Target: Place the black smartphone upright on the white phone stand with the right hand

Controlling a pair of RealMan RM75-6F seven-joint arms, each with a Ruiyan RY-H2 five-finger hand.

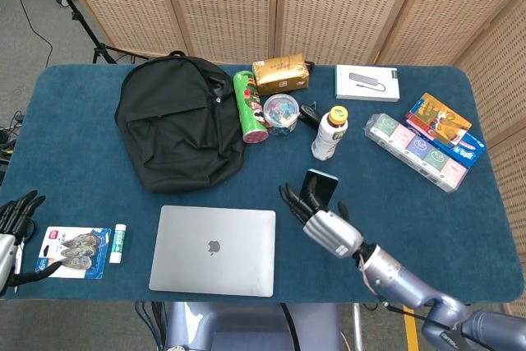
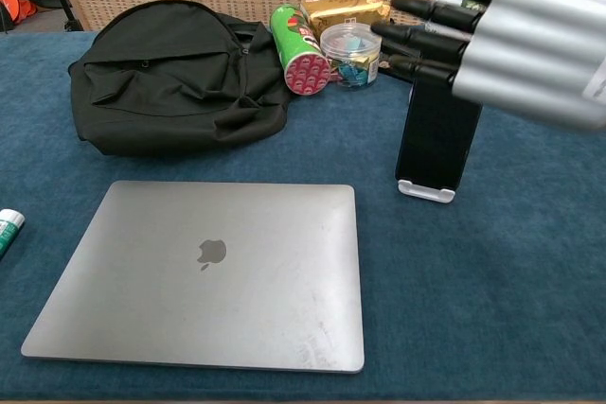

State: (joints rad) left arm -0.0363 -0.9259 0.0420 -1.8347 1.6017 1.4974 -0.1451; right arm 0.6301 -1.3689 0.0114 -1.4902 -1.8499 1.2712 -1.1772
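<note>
The slim black smartphone (image 2: 437, 134) stands upright on the small white phone stand (image 2: 425, 191), whose lip shows beneath the phone's lower edge on the blue cloth table (image 1: 74, 154). The right hand (image 2: 516, 40), silver with dark fingers (image 2: 428, 43), is raised above the phone with fingers straight and apart, holding nothing; in the chest view its fingertips overlap the phone's top, though whether they touch it I cannot tell. The closed silver laptop (image 1: 214, 250) lies at nine o'clock from the stand, the white bottle with a yellow cap (image 1: 329, 132) at twelve. The left hand (image 1: 12, 228) is raised over the table's nine-o'clock edge, fingers spread, beside a flat blister pack (image 1: 72, 251).
</note>
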